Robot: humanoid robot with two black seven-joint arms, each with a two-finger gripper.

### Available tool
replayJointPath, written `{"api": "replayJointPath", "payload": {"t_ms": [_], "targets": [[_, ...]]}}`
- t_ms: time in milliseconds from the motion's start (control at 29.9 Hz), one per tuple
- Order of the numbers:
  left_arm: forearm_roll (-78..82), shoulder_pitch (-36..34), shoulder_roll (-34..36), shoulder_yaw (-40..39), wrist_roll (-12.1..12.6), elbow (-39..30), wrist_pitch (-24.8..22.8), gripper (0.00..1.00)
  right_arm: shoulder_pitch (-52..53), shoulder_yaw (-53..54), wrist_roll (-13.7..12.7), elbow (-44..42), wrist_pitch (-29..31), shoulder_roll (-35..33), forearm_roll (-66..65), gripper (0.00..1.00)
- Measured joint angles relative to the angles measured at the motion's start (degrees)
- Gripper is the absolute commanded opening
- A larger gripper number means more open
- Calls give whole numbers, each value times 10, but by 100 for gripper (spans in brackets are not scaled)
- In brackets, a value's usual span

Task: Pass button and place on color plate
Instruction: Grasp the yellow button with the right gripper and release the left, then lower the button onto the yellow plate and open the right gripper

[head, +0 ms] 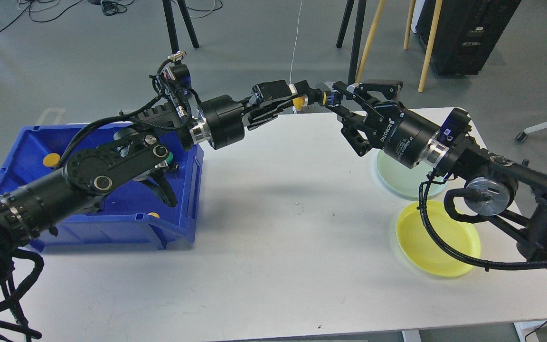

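My left gripper (303, 97) reaches out over the far side of the white table (278, 247) and is shut on a button (297, 101) with a yellow cap and a black and blue body, held level in the air. My right gripper (340, 102) faces it from the right, closed, with one finger above and one below the button's blue far end. They grip it. A yellow plate (437, 240) and a pale green plate (404, 183) lie on the table under my right arm.
A blue bin (112, 211) stands at the table's left, under my left arm, with other buttons in it, one yellow (50, 159) and one green (171, 156). Tripod and wooden legs stand on the floor beyond the table's far edge.
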Motion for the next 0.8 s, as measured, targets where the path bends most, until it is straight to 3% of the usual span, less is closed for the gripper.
{"api": "replayJointPath", "payload": {"t_ms": [100, 368, 468, 602, 702, 802], "targets": [[-14, 8, 2, -30, 2, 1, -3, 78, -4, 1, 1, 4, 0, -6, 1, 0], [-28, 13, 0, -55, 0, -5, -12, 84, -32, 9, 1, 20, -2, -26, -1, 0], [-34, 18, 11, -59, 0, -6, -15, 86, -70, 32, 2, 49, -8, -65, 2, 0], [-37, 28, 62, -65, 0, -7, -41, 89, -216, 123, 1, 93, -35, -115, 28, 0], [-37, 26, 93, -66, 0, -11, -85, 91, -341, 184, -2, 115, -90, -121, 61, 0], [-34, 12, 110, -66, 0, -33, -99, 92, -422, 207, 0, 132, -147, -108, 108, 0]]}}
